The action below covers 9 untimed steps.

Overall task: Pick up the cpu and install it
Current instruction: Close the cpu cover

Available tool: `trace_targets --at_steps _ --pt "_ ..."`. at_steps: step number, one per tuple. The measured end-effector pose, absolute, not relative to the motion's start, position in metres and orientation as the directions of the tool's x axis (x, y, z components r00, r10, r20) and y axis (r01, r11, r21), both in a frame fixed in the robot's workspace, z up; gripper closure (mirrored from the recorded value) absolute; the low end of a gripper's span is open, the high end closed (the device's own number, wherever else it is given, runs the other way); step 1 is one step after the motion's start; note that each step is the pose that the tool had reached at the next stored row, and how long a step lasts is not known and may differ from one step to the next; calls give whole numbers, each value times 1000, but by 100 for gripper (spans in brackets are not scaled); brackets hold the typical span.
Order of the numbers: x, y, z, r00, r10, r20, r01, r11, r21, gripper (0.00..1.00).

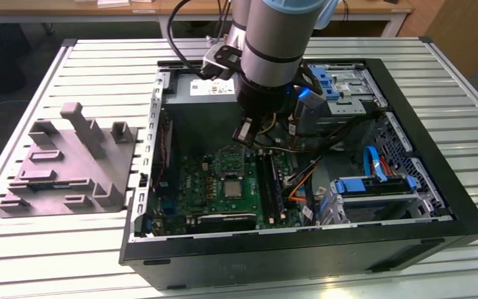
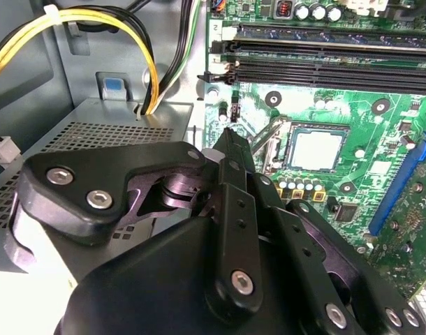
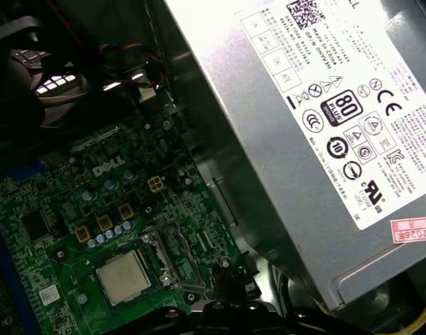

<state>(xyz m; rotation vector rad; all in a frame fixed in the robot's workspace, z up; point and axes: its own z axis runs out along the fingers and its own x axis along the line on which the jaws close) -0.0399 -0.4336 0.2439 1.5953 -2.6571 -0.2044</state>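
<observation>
Exterior view: a black open computer case [image 1: 438, 205] lies on the slatted white metal counter [image 1: 98, 56]. The arm reaches down into the case from 12 o'clock. Its black end effector [image 1: 246, 137] hangs over the flat green circuit board [image 1: 197, 187].

The small square cpu with the silvery-grey top [image 1: 233, 187] is not in the end effector. It lies flat in the socket on the green board, at 6 o'clock from the end effector and a little apart from it. In the second wrist view the cpu [image 2: 316, 150] sits square inside its dark rim. A thin metal socket frame [image 2: 269, 136] just beside it looks lifted, not folded down over the chip.

In that view the two fingers look pressed together at the tip of the end effector [image 2: 229, 136], with nothing between them.

I think the pick-up and the drop into the socket are done. The job looks close to its end. What is left calls for a soft, straight touch, since the yellow wires [image 2: 147, 63] and the big grey metal power box [image 1: 201, 109] are near.

The arm stands almost upright and leans a little toward 6 o'clock. A grey plastic parts holder [image 1: 65, 162] sits on the counter at 9 o'clock from the case.
</observation>
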Motion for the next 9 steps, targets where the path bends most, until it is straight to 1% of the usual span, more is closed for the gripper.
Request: trace_targets --at_steps 9 --pt "-41 -434 244 -452 -891 -37 -887 444 131 89"
